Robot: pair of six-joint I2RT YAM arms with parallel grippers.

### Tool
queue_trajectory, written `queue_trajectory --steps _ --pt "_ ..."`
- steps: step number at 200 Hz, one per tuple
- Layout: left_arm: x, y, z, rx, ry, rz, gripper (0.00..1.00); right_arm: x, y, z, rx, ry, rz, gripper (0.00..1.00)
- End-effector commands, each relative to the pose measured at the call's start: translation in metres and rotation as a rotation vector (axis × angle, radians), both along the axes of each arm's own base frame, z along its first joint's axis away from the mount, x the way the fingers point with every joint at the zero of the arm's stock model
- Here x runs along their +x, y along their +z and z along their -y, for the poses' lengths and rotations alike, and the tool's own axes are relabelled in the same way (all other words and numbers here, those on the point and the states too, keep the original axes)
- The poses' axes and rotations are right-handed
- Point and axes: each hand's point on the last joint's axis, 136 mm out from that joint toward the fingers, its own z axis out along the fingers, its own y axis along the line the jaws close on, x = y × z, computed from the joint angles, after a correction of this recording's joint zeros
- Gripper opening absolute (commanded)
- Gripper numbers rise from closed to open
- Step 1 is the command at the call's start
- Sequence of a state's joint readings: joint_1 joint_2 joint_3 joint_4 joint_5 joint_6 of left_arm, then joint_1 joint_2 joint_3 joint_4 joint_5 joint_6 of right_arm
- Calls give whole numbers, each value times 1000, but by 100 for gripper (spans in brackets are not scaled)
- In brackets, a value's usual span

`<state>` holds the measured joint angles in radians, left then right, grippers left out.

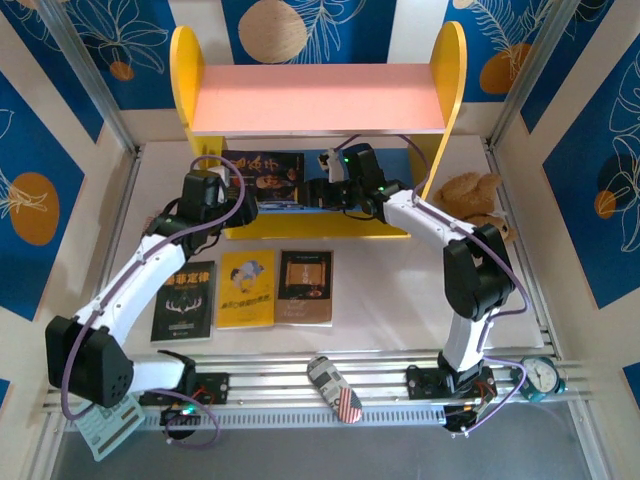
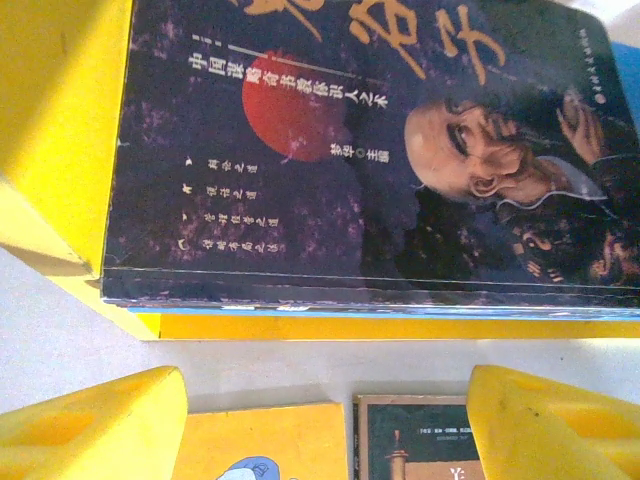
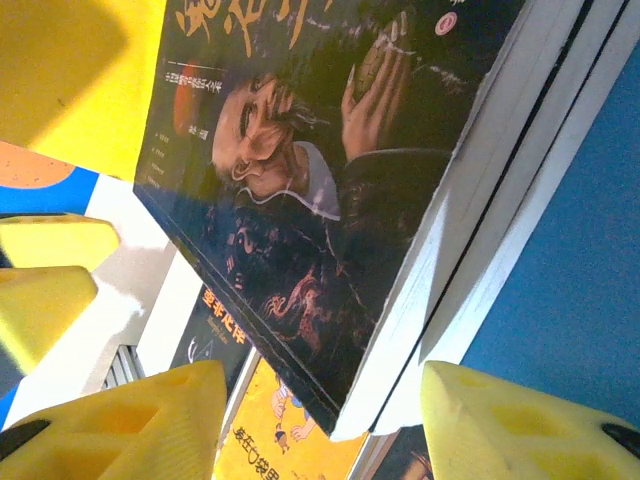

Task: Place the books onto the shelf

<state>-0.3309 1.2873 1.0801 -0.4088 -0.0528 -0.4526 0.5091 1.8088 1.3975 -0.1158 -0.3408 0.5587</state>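
The shelf (image 1: 318, 98) has yellow sides, a pink top board and a blue lower board (image 3: 585, 260). A dark blue book with a man's portrait (image 1: 266, 172) (image 2: 380, 150) (image 3: 300, 180) lies flat on the lower board, on top of a second book whose white page edges (image 3: 545, 200) are all I see. On the table lie a black book with a gold title (image 1: 184, 303), a yellow one (image 1: 247, 288) (image 2: 270, 445) and a brown-black one with an orange panel (image 1: 305, 287) (image 2: 410, 445). My left gripper (image 1: 232, 190) (image 2: 325, 400) is open just in front of the shelf's left end. My right gripper (image 1: 322, 190) (image 3: 320, 400) is open, its fingers on either side of the stack's near corner without touching it.
A brown stuffed toy (image 1: 470, 192) sits right of the shelf. A small clock (image 1: 540, 375), a striped roll (image 1: 335, 388) and a card (image 1: 108, 425) lie along the rail at the near edge. Free table lies between the shelf and the row of books.
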Motion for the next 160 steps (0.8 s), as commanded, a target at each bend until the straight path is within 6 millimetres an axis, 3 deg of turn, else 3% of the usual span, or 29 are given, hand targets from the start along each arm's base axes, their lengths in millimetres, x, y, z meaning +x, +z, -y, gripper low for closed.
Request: queue_trajectory --steps 1,160 --pt "8 4 -2 -3 -1 22 74 -7 21 3 31 15 34 54" --pt "20 -9 -1 8 5 47 73 -10 28 -5 57 45 43 55"
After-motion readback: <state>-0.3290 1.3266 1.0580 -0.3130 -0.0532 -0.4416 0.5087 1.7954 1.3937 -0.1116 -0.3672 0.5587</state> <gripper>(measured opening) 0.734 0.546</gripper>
